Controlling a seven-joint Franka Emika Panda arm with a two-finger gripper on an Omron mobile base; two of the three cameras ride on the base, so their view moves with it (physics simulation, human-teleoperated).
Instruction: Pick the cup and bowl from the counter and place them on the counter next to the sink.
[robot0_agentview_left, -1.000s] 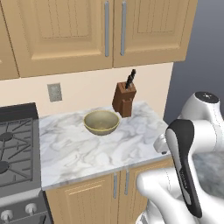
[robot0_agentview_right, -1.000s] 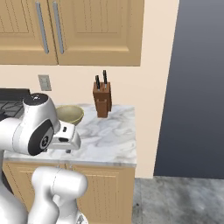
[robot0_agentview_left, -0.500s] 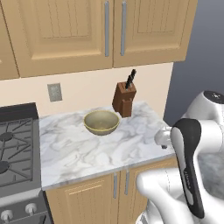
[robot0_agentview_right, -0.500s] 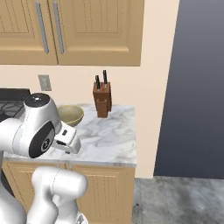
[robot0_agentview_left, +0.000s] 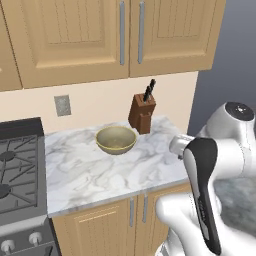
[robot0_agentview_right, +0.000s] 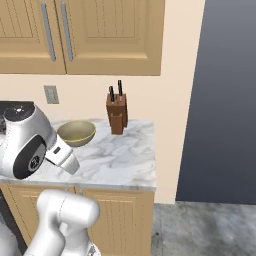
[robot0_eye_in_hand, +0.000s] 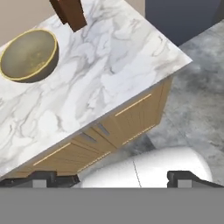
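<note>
The counter (robot0_eye_in_hand: 109, 70) stretches ahead of the pincer (robot0_eye_in_hand: 111, 177), which hangs back over the floor off its front edge, tips spread wide and holding nothing, as if simply lining up before a reach. The stove (robot0_agentview_left: 15, 170) flanks the marble on the far left. The bowl (robot0_eye_in_hand: 28, 54) sits upright and alone, well ahead of the pincer and off to one side in the hand view, easy to approach. The knife block (robot0_agentview_left: 142, 112) stands just beside the bowl against the wall, likely the one thing to steer around. I can't spot the cup or sink from here.
</note>
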